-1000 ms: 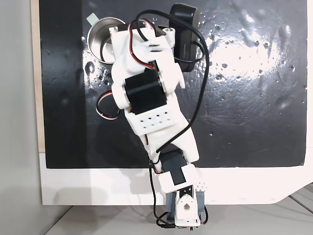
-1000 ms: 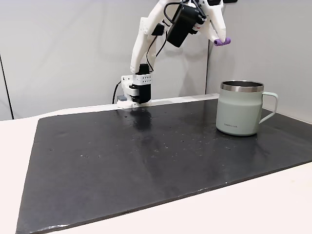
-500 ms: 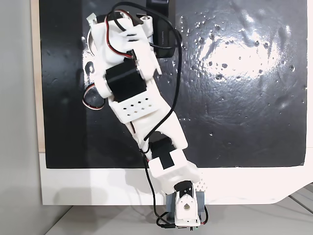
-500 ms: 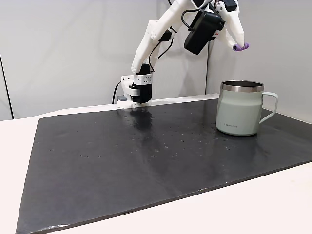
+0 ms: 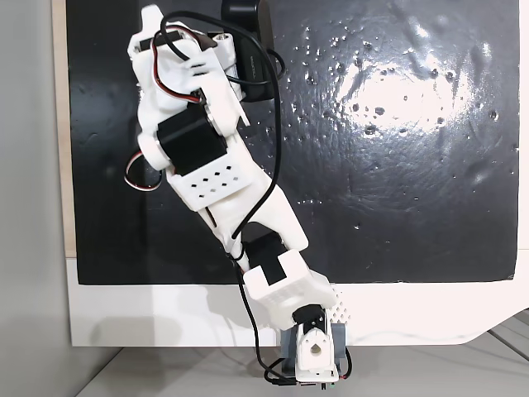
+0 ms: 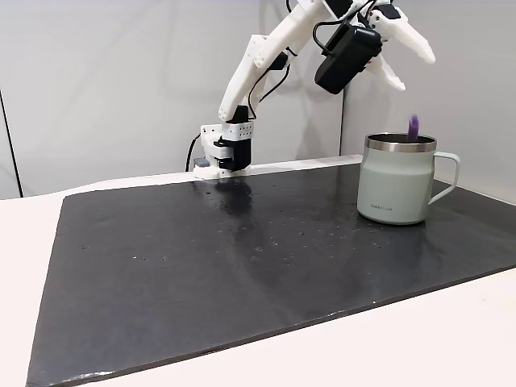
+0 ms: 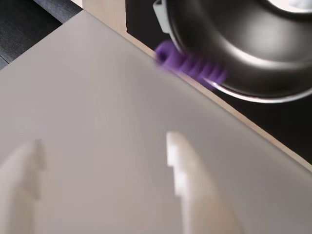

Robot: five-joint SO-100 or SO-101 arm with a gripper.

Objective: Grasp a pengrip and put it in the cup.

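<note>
Below pincer point(image 6: 413, 64), pengrip point(image 6: 414, 126) (airborne)

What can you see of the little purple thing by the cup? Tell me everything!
The pengrip is a tiny purple tube, soft-looking, with ribs along its side in the wrist view. It is blurred in both pictures, so it seems to be falling. It stands nearly upright in the air just above the cup's steel rim. Nothing touches it: the gripper above has its fingers spread open.
</note>
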